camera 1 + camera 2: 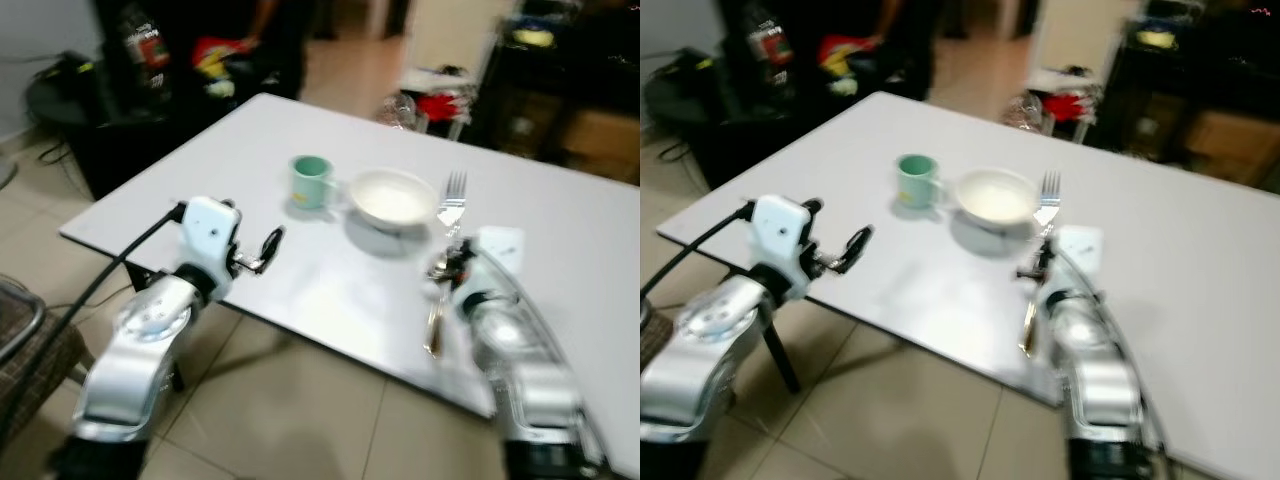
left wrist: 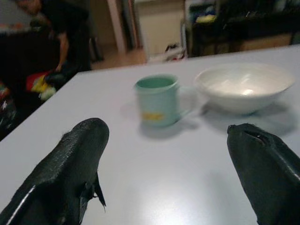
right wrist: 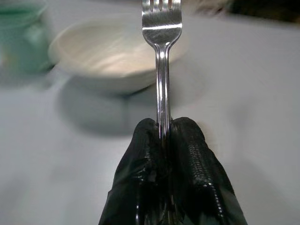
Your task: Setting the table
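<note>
On the white table a mint green mug stands just left of a white bowl. My right gripper is shut on the handle of a silver fork. The fork's tines point away from me, right beside the bowl's right side. In the right wrist view both fingers pinch the handle. A second piece of cutlery, seemingly a spoon, lies on the table under the right arm near the front edge. My left gripper hovers open over the table, short of the mug, with nothing between its fingers.
The table's front edge runs diagonally above a tiled floor. A person in dark clothes bends over beyond the far left corner, among dark furniture and clutter. A chair stands at my left. Shelves stand behind the table.
</note>
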